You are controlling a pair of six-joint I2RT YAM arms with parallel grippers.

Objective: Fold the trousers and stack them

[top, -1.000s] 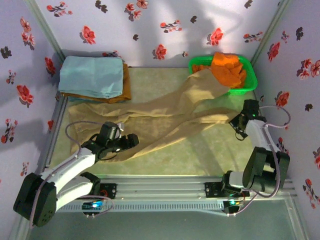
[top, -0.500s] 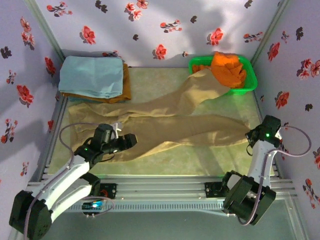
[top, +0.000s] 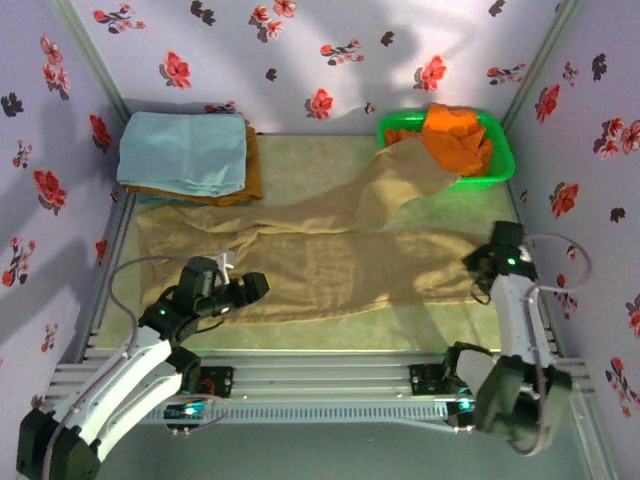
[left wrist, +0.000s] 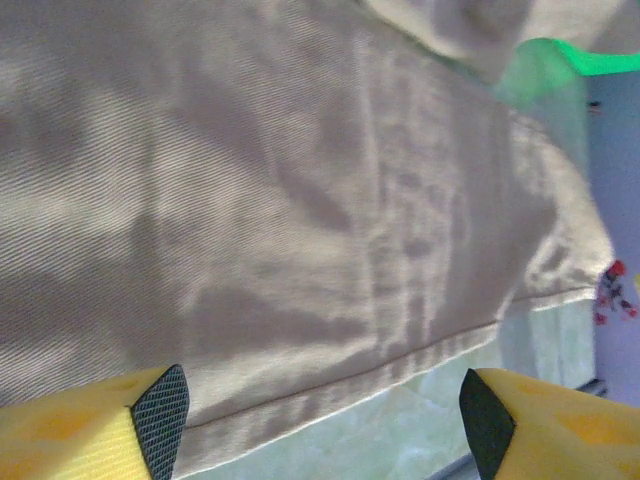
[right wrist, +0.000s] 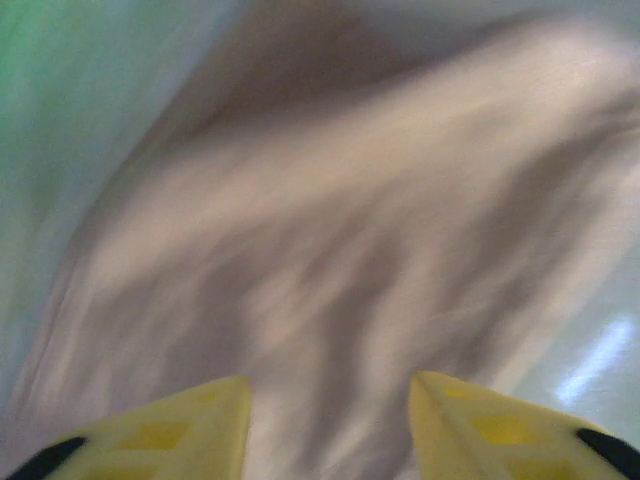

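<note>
Green-matted table (top: 300, 150): trousers (top: 340, 265) lie across centre, upper leg reaching the green basket (top: 506, 155) at 1 o'clock. Near leg, bunched a second ago, is now pulled flat. Left hand (top: 255, 288) and right hand (top: 478, 266), each with jaws apart, sit at its ends; folding appears ready.
</note>
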